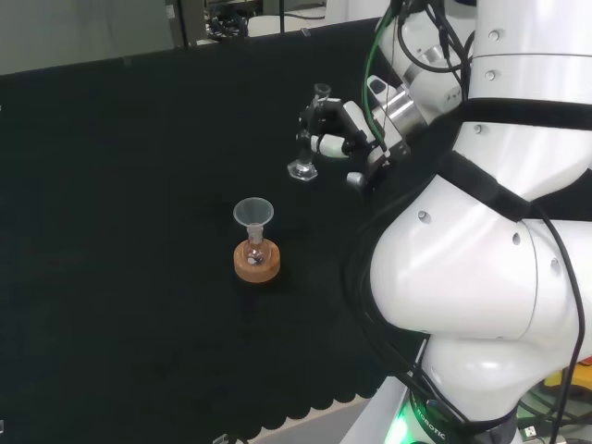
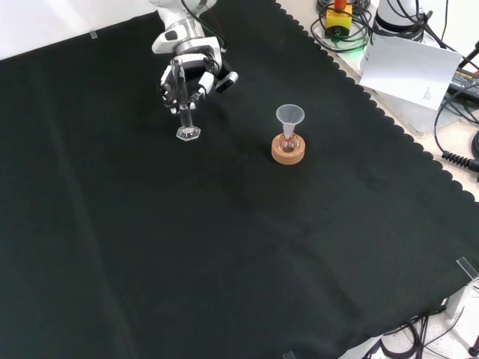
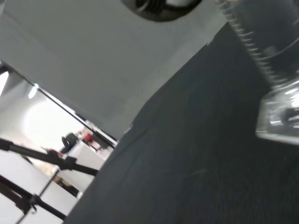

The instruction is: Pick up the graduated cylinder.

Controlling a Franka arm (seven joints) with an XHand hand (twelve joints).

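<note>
The cylinder hangs in the hand a little above the black cloth of the bench (image 2: 224,247), its hexagonal foot (image 2: 188,134) clear of the cloth, so the lift has begun. In the front view it hangs near the top, left of a flask (image 2: 288,143) that sits in a cork ring (image 2: 288,152) with a funnel (image 2: 290,116) in its neck; the two are well apart. The hand (image 2: 187,75) holds the cylinder from the side, and its fingers (image 2: 178,84) curl round the upper part of the tube, with the thumb side hard to make out. In the head view the hand (image 1: 347,134) reaches in from the right, fingers (image 1: 313,118) wrapped at the tube below its rim. The wrist view shows the graduated wall (image 3: 261,42) and clear foot (image 3: 280,116) close by. I judge the step in hand to be moving the held cylinder, the grasp already made. Next the move goes on, keeping the tube upright so the glass does not slip or tip, and clear of the flask
</note>
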